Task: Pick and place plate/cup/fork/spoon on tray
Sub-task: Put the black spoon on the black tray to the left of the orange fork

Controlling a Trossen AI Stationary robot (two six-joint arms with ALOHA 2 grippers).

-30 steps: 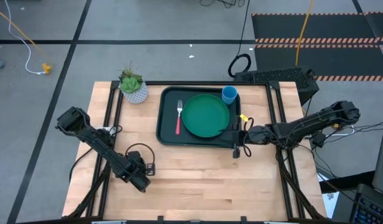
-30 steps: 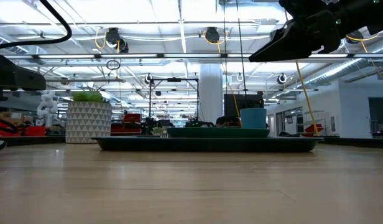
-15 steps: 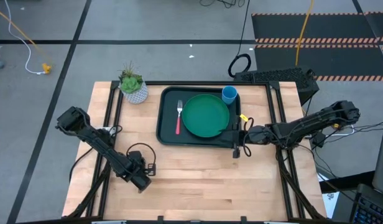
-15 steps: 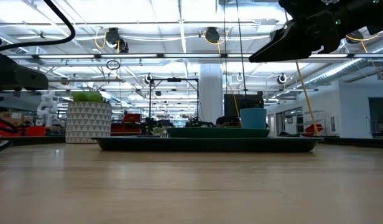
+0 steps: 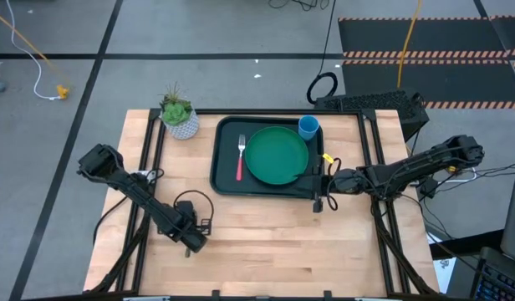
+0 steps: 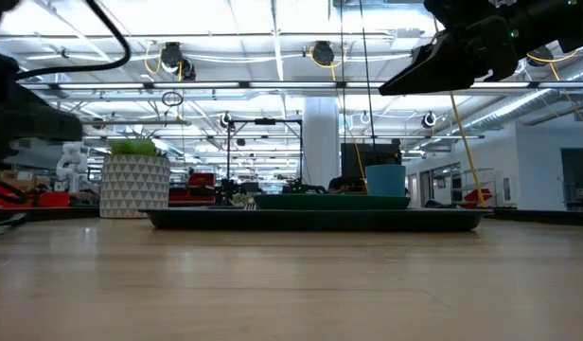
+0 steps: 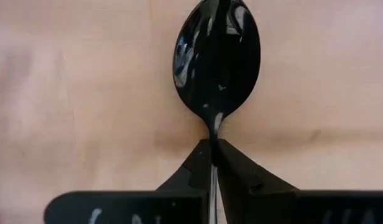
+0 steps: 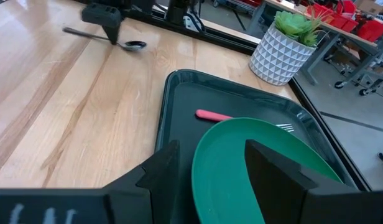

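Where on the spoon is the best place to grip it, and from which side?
By the slim handle near the neck, from above, as the left gripper does now: its fingers are shut across the spoon just behind the bowl, which is too wide and rounded to pinch.

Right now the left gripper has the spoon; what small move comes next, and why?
Probably carry it toward the tray. The left gripper is shut on the spoon at its neck, over bare wood away from the tray. The plate, cup and fork already sit on the tray, so only the spoon remains.
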